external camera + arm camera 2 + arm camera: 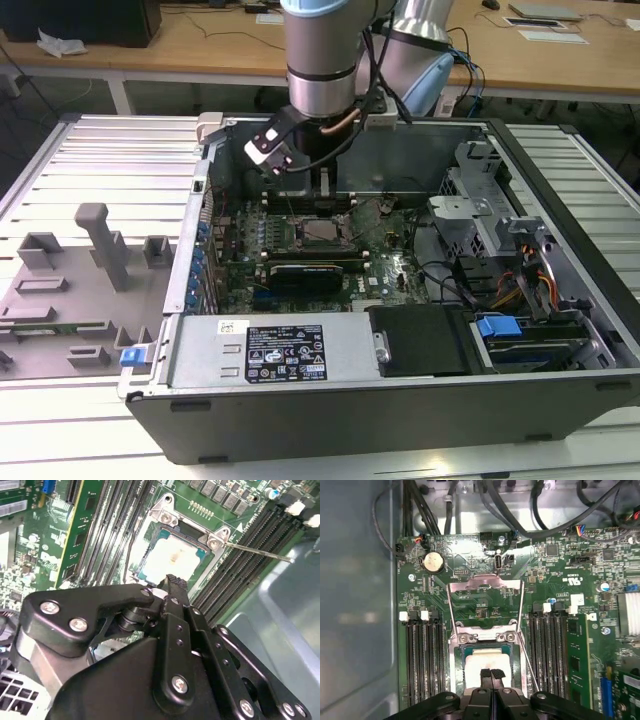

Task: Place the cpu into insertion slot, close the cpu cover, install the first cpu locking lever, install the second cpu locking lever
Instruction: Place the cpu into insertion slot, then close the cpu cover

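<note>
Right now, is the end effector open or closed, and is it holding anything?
End effector: closed, fingertips together over the cpu, nothing seen between them.

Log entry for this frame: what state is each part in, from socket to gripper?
cpu: lying flat in the insertion slot.
cpu cover: open, tilted back off the slot.
locking lever: unlatched, sticking out free.
gripper: shut, tips just over the cpu; contact not clear.
computer case: lying with its side open.
</note>
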`<state>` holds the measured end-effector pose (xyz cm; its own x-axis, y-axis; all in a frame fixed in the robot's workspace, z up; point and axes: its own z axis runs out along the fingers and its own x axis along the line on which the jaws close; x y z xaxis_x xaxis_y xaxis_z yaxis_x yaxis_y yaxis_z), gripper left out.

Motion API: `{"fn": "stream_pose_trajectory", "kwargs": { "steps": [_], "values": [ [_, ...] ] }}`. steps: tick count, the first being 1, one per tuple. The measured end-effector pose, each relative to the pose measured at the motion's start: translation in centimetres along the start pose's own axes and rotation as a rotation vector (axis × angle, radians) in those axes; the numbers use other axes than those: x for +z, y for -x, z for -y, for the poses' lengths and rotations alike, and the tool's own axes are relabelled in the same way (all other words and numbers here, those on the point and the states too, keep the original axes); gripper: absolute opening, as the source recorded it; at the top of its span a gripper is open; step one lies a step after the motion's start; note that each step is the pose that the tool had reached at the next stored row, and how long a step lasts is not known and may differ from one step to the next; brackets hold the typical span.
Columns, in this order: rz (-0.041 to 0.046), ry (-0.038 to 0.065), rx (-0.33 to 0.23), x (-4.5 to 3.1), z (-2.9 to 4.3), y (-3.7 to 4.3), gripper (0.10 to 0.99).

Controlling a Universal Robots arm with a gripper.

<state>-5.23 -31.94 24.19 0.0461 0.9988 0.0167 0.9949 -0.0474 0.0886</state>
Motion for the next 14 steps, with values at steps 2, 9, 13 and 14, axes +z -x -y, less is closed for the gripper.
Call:
{"fn": "stream_pose_trajectory", "kwargs": {
  "steps": [2,9,13,14],
  "values": [
    [0.0,0.0,0.0,-1.13,-0.1,-0.02,0.106],
    [0.0,0.0,0.0,-2.05,-0.18,-0.04,0.106],
    [0.0001,0.0,0.0,-2.09,-0.19,-0.03,0.106],
    [0.0001,0.0,0.0,-2.1,-0.19,-0.04,0.106]
  ]
}}
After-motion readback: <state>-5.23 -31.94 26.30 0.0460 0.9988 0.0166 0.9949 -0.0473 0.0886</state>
